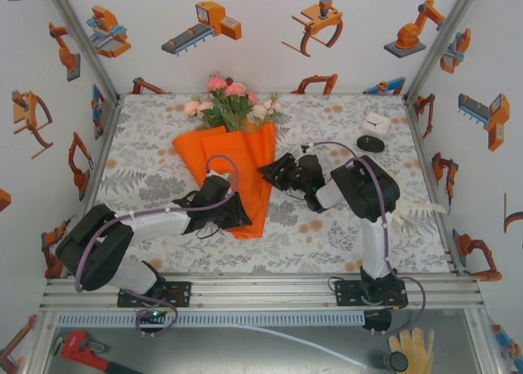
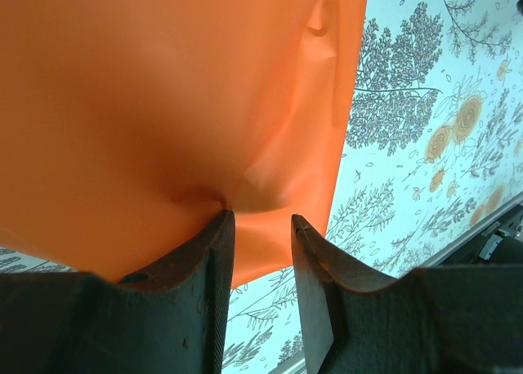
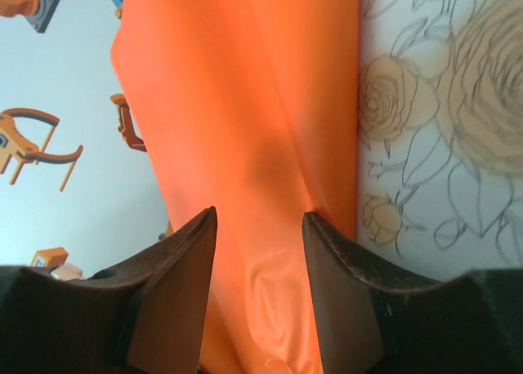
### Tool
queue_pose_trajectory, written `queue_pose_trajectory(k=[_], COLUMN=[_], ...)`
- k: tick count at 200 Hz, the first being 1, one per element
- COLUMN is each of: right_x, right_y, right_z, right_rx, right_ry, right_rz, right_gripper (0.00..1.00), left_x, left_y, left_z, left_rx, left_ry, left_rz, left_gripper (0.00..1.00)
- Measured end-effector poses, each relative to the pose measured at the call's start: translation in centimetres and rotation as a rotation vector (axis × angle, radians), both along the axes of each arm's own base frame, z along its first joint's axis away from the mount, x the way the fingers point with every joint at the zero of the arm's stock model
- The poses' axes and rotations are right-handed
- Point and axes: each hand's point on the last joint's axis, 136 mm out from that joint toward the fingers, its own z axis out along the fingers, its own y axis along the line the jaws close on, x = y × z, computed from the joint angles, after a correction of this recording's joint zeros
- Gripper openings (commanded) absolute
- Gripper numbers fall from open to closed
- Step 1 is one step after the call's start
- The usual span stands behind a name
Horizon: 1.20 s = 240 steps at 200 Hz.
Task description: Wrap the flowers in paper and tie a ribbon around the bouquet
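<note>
The paper [image 1: 233, 166], bright matte orange, lies loosely folded under the flowers [image 1: 231, 104] at mid-tabletop [image 1: 343, 235]. The left claw [image 2: 260, 219] is half open, one finger dimpling the sheet. The right claw [image 3: 260, 215] is half open astride a fold; I cannot tell whether it pinches.

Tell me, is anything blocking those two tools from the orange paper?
Nothing visible does. The left tool touches the paper, one fingertip denting it; the right tool has the paper straight ahead of its open fingers.

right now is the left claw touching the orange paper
Touching. Left wrist view: the left claw has one finger pressing a pucker into the paper.
</note>
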Motion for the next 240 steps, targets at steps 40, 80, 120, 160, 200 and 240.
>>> queue_pose_trajectory(k=[40, 80, 120, 160, 200, 240], right_x=[3.9, 8.6, 11.2, 12.8, 14.8, 16.6], right_y=[-1.1, -2.3, -2.3, -2.6, -2.9, -3.2], right_z=[0.2, 0.4, 0.3, 0.2, 0.4, 0.4], right_rx=[0.020, 0.024, 0.016, -0.016, -0.046, -0.049], right_ry=[-0.026, -0.042, -0.033, -0.016, -0.013, -0.019], right_rz=[-0.056, -0.115, -0.132, -0.146, -0.158, -0.170], right_gripper=[0.47, 0.47, 0.47, 0.47, 0.47, 0.47], left_x=[-0.1, -0.2, -0.2, 0.0, 0.1, 0.2], left_y=[0.3, 0.9, 1.6, 2.0, 2.2, 2.4], left_z=[0.0, 0.0, 0.0, -0.1, -0.1, -0.1], left_rx=[0.013, 0.030, 0.048, 0.049, 0.044, 0.040], left_ry=[0.002, 0.008, 0.016, 0.025, 0.031, 0.035], left_rz=[0.007, 0.019, 0.034, 0.045, 0.050, 0.056], left_gripper=[0.38, 0.38, 0.38, 0.38, 0.38, 0.37])
